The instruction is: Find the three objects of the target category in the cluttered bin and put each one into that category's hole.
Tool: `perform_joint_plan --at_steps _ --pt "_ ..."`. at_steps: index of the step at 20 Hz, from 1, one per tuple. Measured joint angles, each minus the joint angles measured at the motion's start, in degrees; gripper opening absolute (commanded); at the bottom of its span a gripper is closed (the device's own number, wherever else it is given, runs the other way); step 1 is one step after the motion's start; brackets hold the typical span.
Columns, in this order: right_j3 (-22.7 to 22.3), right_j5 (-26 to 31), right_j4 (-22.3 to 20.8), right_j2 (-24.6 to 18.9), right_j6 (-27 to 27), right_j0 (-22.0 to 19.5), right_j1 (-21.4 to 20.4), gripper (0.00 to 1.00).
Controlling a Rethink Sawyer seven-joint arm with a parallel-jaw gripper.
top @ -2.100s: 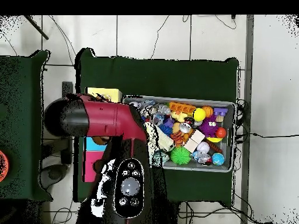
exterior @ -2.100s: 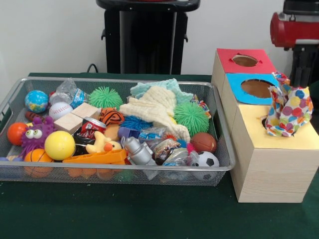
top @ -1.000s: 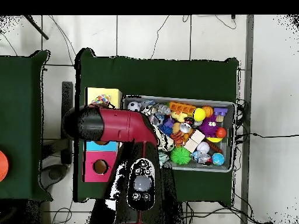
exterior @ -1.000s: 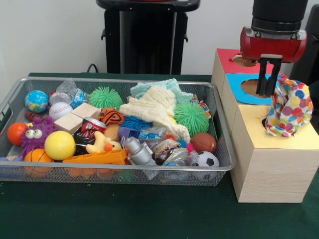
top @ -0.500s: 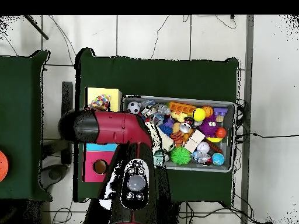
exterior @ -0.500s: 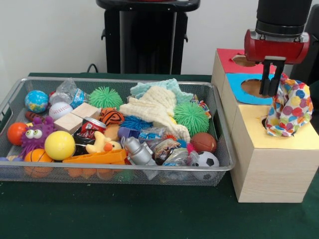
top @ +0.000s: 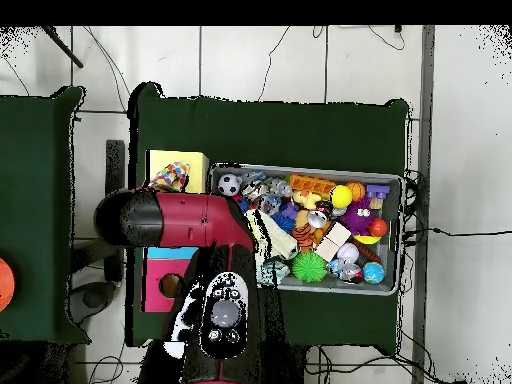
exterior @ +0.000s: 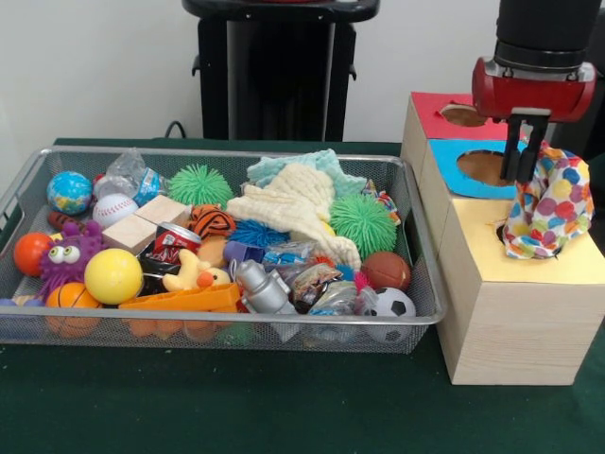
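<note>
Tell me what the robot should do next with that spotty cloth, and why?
Probably push the spotty cloth down: it bunches up out of the yellow box's hole, not dropped through, and the gripper hangs right beside its top.

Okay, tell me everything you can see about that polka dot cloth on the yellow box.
The polka dot cloth is white fabric with multicolored dots, bunched into a crumpled upright wad. Its lower end sits in the hole of the yellow-topped wooden box, with most of it standing above. The claw is right against its upper left side.
</note>
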State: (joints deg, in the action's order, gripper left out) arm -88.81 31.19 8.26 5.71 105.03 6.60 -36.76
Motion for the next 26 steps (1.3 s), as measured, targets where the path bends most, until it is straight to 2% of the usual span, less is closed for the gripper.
perform_joint_plan --at_steps 12,26 --pt "2.51 -3.23 0.05 -0.3 0.0 -0.64 4.95 0.0" --pt "4.22 -3.32 0.0 -0.27 0.0 -0.14 5.08 0.0"
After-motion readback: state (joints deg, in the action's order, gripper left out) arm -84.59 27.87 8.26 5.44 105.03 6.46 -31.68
